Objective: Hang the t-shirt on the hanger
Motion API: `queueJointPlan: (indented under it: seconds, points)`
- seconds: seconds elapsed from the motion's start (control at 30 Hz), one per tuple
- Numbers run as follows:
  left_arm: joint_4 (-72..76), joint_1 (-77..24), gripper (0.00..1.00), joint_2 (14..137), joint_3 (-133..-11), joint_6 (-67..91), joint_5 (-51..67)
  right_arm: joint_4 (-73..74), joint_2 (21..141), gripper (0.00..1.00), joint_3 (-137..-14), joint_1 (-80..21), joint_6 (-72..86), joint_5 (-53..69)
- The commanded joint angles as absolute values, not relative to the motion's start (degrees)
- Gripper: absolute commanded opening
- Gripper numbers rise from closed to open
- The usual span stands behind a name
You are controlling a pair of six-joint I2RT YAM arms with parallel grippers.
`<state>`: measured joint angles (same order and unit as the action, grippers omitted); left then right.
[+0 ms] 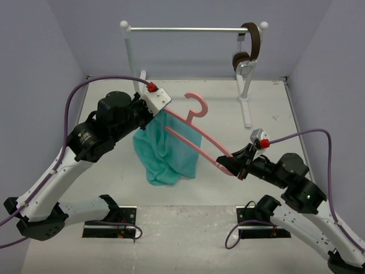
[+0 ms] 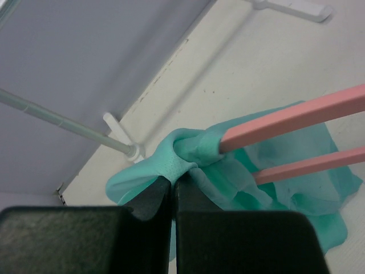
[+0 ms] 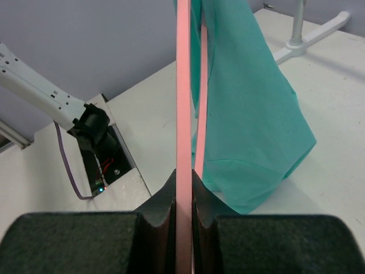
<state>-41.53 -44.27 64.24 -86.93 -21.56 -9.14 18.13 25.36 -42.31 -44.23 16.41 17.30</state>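
Nearest the bases, the right claw (image 3: 183, 182) is seen clamped on one end of the hanger (image 1: 199, 133), the thin pink bar pinched between its dark, matte fingers. The hanger is a slim, smooth plastic triangle with a curved hook. It is held tilted above the bench (image 1: 211, 191), with its two bars running from the right claw up toward the left one.

The t-shirt (image 1: 165, 157), a soft teal-green cloth with a fine knit, is draped over the hanger's far end. It hangs in loose folds, and its lower edge is bunched on the pale bench. A gathered fold at the top is pinched by the left claw (image 2: 173, 185), whose fingers are pressed together with only fabric between them. The upper bar's end is sleeved in cloth just beside that pinch.

Farther back, a white rack (image 1: 188, 28) with a thin rail is set against the lilac wall (image 1: 188, 57), and brown-and-silver headphones (image 1: 248, 51) are hung at its right end.
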Motion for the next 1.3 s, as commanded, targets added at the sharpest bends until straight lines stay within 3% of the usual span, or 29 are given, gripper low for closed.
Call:
queueJointPlan:
  seconds: [0.0,0.1,0.17,0.23,0.27,0.37,0.4,0.6,0.9,1.0,1.1,1.27]
  points:
    - [-41.33,-44.3,0.0,64.14,-90.79,-23.25,-5.7,8.0,31.27,0.0,-41.22,-44.42,15.47,23.96]
    - [-39.22,-44.3,0.06,63.02,-91.49,-21.01,-12.12,5.36,31.55,0.0,-38.84,-44.38,17.22,21.36]
    - [-37.39,-44.3,0.27,61.73,-90.67,-18.84,-21.81,-1.12,27.37,0.0,-34.23,-44.38,19.93,19.13]
    - [-35.73,-44.3,0.67,60.67,-89.46,-17.04,-28.99,-7.34,23.92,0.0,-30.76,-44.4,22.41,17.45]
    - [-35.34,-44.3,0.71,60.21,-88.69,-16.26,-30.48,-9.82,23.2,0.0,-29.97,-44.47,23.11,16.44]
    - [-35.36,-44.3,0.97,59.4,-88.16,-12.04,-29.7,-15.11,21.61,0.0,-26.66,-44.4,25.77,13.44]
    - [-35.48,-44.3,0.98,58.97,-88.15,-9.78,-28.54,-16.65,21.55,0.0,-25.98,-44.46,26.63,12.64]
    - [-32.94,-44.3,1.0,55.46,-82.12,-0.54,-7.41,-21.97,21.88,0.0,-23.47,-44.47,29.11,9.82]
    - [-23.45,-44.38,1.0,56.95,-72.77,3.66,-11.93,-17.61,24.09,0.0,-26.76,-44.46,30.23,9.58]
    - [-21.08,-44.38,0.9,58.86,-73.06,4.32,-11.58,-15.56,24.38,0.0,-27.64,-44.4,30.22,8.53]
    - [-20.07,-44.33,0.54,60.78,-73.87,4.89,-13.42,-14.41,24.78,0.0,-28.3,-44.44,30.2,8.76]
    - [-18.65,-44.38,0.38,62.87,-74.27,4.71,-16.17,-12.58,24.52,0.0,-28.95,-44.47,29.8,9.4]
